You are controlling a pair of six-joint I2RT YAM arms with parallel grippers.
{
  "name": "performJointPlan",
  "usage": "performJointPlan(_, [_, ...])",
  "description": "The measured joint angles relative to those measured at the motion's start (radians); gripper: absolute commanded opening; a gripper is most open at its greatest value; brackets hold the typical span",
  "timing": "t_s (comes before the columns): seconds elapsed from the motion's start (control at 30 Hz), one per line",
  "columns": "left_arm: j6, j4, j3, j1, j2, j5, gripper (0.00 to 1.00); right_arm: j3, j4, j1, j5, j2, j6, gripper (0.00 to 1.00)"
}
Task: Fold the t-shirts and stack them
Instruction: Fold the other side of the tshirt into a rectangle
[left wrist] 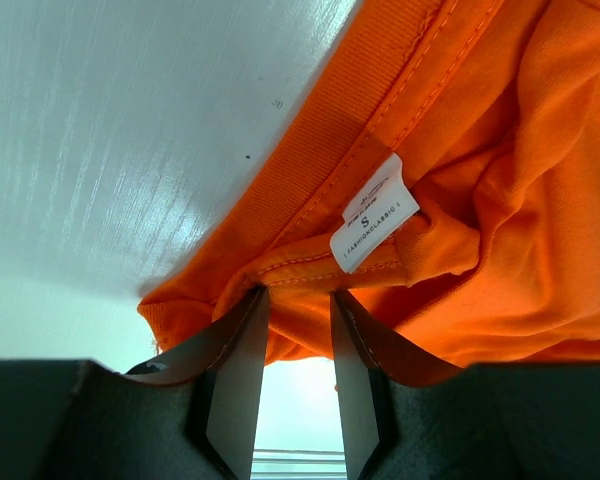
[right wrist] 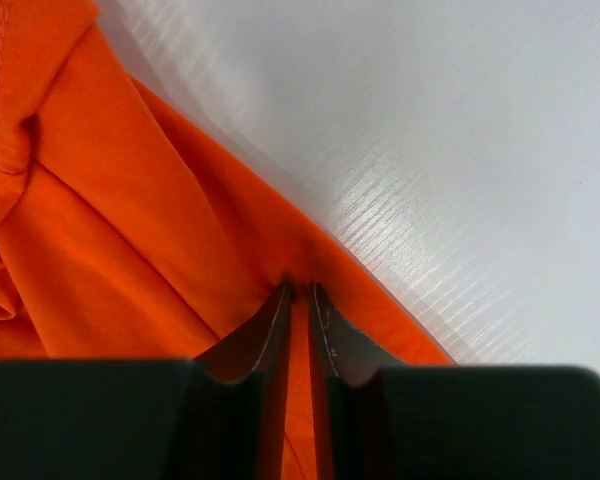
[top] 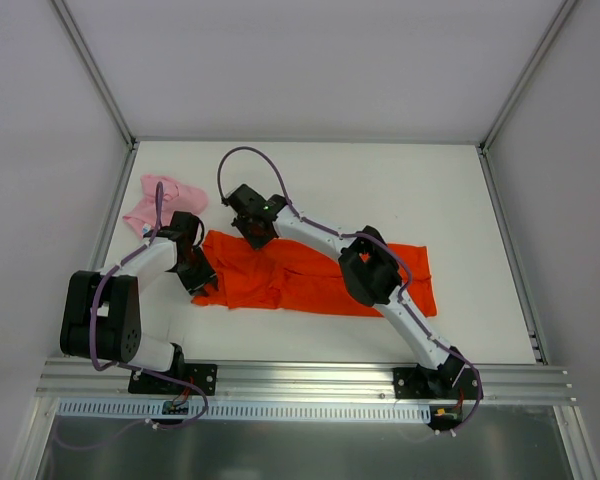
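A large orange-red t-shirt [top: 310, 280] lies flattened in a long band across the white table [top: 380, 190]. Its ribbed collar and white size label [left wrist: 375, 215] show in the left wrist view. My left gripper [top: 198, 268] [left wrist: 298, 292] is at the shirt's left end, its jaws partly open over a bunched fold of cloth just below the collar. My right gripper [top: 252, 232] [right wrist: 298, 288] reaches to the shirt's far edge; its jaws stand a narrow slit apart, pinching a puckered fold at that edge. A crumpled pale pink t-shirt [top: 165, 200] lies at the back left, apart from both grippers.
White enclosure walls with metal posts stand close on the left, right and back. An aluminium rail [top: 300, 380] carrying both arm bases runs along the near edge. Bare table shows behind the orange shirt and to its right.
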Motion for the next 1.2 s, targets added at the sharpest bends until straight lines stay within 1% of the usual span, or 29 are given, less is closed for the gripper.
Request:
performJointPlan(0.03, [0.0, -0.001, 0.0, 0.0, -0.002, -0.001, 0.33, 0.0, -0.001, 0.0, 0.0, 0.0, -0.003, 0.22])
performJointPlan(0.07, [0.0, -0.002, 0.0, 0.0, -0.004, -0.002, 0.33, 0.0, -0.001, 0.0, 0.0, 0.0, -0.005, 0.24])
performJointPlan(0.13, [0.0, -0.007, 0.0, 0.0, -0.012, -0.008, 0.34, 0.0, -0.001, 0.0, 0.001, 0.0, -0.01, 0.26])
performJointPlan(0.17, [0.0, -0.01, 0.0, 0.0, -0.018, -0.014, 0.35, 0.0, -0.001, 0.0, 0.003, 0.0, -0.012, 0.32])
performJointPlan(0.23, [0.0, -0.023, 0.005, 0.0, -0.036, -0.023, 0.37, 0.0, -0.002, 0.0, 0.01, -0.003, -0.019, 0.36])
performJointPlan(0.27, [0.001, -0.038, 0.014, 0.0, -0.047, -0.026, 0.39, 0.0, -0.005, 0.0, 0.017, -0.009, -0.023, 0.47])
performJointPlan(0.3, [0.001, -0.051, 0.025, 0.0, -0.058, -0.027, 0.44, 0.0, -0.008, 0.0, 0.022, -0.016, -0.026, 0.52])
performJointPlan(0.4, [0.003, -0.091, 0.083, 0.0, -0.099, -0.032, 0.52, 0.0, -0.02, 0.0, 0.048, -0.069, -0.035, 0.56])
performJointPlan(0.43, [0.003, -0.103, 0.11, 0.0, -0.114, -0.042, 0.58, 0.0, -0.025, 0.0, 0.057, -0.093, -0.036, 0.6])
performJointPlan(0.47, [0.005, -0.112, 0.134, 0.0, -0.127, -0.051, 0.6, 0.0, -0.03, 0.0, 0.07, -0.126, -0.037, 0.7])
performJointPlan(0.53, [0.006, -0.129, 0.175, 0.0, -0.161, -0.065, 0.64, 0.0, -0.043, 0.0, 0.103, -0.192, -0.043, 0.79])
performJointPlan(0.57, [0.006, -0.142, 0.194, 0.0, -0.182, -0.074, 0.64, -0.005, -0.049, 0.0, 0.124, -0.239, -0.049, 0.83])
performJointPlan(0.63, [0.007, -0.167, 0.223, 0.0, -0.221, -0.078, 0.62, -0.048, -0.045, -0.004, 0.158, -0.338, -0.055, 0.85])
performJointPlan(0.7, [0.008, -0.182, 0.241, 0.0, -0.261, -0.074, 0.58, -0.128, -0.055, -0.018, 0.186, -0.458, -0.054, 0.85])
performJointPlan(0.77, [0.007, -0.182, 0.244, -0.001, -0.296, -0.056, 0.55, -0.245, -0.054, -0.051, 0.204, -0.591, -0.046, 0.85])
performJointPlan(0.8, [0.007, -0.183, 0.243, -0.002, -0.305, -0.039, 0.54, -0.299, -0.053, -0.074, 0.209, -0.649, -0.04, 0.8])
performJointPlan(0.83, [0.007, -0.181, 0.243, -0.005, -0.308, -0.023, 0.53, -0.36, -0.046, -0.103, 0.213, -0.702, -0.035, 0.63])
performJointPlan(0.87, [0.006, -0.173, 0.24, -0.018, -0.304, -0.016, 0.52, -0.435, -0.04, -0.141, 0.218, -0.761, -0.032, 0.49])
performJointPlan(0.9, [0.006, -0.163, 0.235, -0.037, -0.294, -0.008, 0.52, -0.5, -0.04, -0.177, 0.223, -0.806, -0.027, 0.18])
performJointPlan(0.93, [0.005, -0.153, 0.23, -0.059, -0.28, 0.003, 0.51, -0.577, -0.032, -0.217, 0.226, -0.85, -0.019, 0.1])
performJointPlan(1.0, [-0.001, -0.132, 0.221, -0.116, -0.235, 0.012, 0.49, -0.7, -0.037, -0.291, 0.228, -0.9, 0.003, 0.01])
performJointPlan(1.1, [-0.018, -0.092, 0.212, -0.19, -0.148, 0.029, 0.48, -0.846, -0.033, -0.364, 0.223, -0.919, 0.021, 0.01])
performJointPlan(1.2, [-0.035, -0.058, 0.211, -0.238, -0.075, 0.033, 0.47, -0.967, -0.026, -0.426, 0.195, -0.919, 0.034, 0.01])
